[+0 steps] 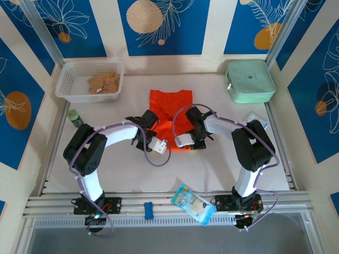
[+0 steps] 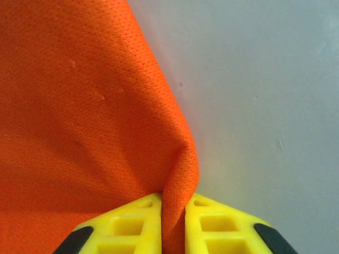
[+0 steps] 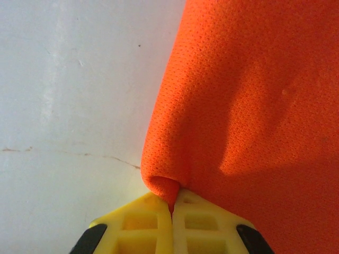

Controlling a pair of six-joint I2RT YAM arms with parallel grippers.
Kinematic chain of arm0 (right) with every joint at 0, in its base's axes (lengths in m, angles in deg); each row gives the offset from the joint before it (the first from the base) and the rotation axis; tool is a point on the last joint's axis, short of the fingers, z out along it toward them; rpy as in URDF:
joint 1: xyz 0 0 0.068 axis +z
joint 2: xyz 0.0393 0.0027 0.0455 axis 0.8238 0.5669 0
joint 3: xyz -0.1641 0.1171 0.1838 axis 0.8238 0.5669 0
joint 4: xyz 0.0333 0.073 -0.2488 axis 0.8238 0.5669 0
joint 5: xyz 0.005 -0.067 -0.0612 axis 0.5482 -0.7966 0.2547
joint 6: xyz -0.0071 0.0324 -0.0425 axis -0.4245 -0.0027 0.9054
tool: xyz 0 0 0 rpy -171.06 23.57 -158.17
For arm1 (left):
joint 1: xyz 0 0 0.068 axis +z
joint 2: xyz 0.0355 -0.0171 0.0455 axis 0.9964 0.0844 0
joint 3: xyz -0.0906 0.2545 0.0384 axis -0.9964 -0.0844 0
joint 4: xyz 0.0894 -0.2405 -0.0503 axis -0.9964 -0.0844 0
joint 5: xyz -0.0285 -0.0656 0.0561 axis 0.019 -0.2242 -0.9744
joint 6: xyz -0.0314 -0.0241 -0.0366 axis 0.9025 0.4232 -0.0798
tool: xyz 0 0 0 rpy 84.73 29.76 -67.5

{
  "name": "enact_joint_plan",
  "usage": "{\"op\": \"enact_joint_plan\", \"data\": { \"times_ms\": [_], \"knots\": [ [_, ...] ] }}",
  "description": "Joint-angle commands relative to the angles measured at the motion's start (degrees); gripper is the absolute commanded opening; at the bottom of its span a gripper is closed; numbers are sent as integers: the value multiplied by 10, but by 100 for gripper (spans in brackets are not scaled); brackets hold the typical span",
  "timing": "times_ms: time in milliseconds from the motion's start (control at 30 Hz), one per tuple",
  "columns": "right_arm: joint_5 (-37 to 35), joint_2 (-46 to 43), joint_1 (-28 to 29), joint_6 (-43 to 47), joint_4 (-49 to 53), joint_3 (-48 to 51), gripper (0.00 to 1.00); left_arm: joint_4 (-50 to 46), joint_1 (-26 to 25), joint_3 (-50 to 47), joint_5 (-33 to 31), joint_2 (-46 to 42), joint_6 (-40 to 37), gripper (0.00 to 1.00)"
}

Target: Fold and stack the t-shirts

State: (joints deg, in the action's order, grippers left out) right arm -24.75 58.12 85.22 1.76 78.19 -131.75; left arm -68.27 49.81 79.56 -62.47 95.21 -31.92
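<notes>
The orange-red t-shirt [image 1: 169, 103] lies at the middle of the table, its near part gathered up between both arms. My left gripper [image 1: 149, 121] is at the shirt's left side. In the left wrist view it [image 2: 173, 225] is closing on a raised fold of the t-shirt [image 2: 79, 116], the cloth squeezed between the yellow fingers [image 2: 127, 227]. My right gripper [image 1: 193, 118] is at the shirt's right side. In the right wrist view it [image 3: 172, 214] is shut on a rolled edge of the t-shirt [image 3: 249, 95], pinched thin between its fingers [image 3: 204, 225].
A white basket [image 1: 66, 79] holding brown pieces stands at the back left, and the mint-green case [image 1: 250, 80] at the back right. A small green-capped bottle [image 1: 74, 116] stands left of the arms. A snack packet [image 1: 193, 203] and a blue piece [image 1: 149, 210] lie on the front rail.
</notes>
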Motion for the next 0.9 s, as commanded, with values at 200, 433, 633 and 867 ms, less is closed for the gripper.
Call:
{"op": "enact_joint_plan", "data": {
  "times_ms": [200, 433, 633, 867],
  "knots": [
    [26, 9, -4, -3, 34, 4, 0, 94, 7, -30, -10, 14, -2, 0],
    [36, -56, -14, -12, 31, 22, 0, 53, 8, -41, 22, -69, -1, 0],
    [46, -123, -13, -36, 24, 49, 0, 0, 8, -38, 52, -151, 8, 0],
    [41, -206, 9, -80, 26, 89, 0, -53, 0, -40, 63, -232, 51, 0]
  ]
}}
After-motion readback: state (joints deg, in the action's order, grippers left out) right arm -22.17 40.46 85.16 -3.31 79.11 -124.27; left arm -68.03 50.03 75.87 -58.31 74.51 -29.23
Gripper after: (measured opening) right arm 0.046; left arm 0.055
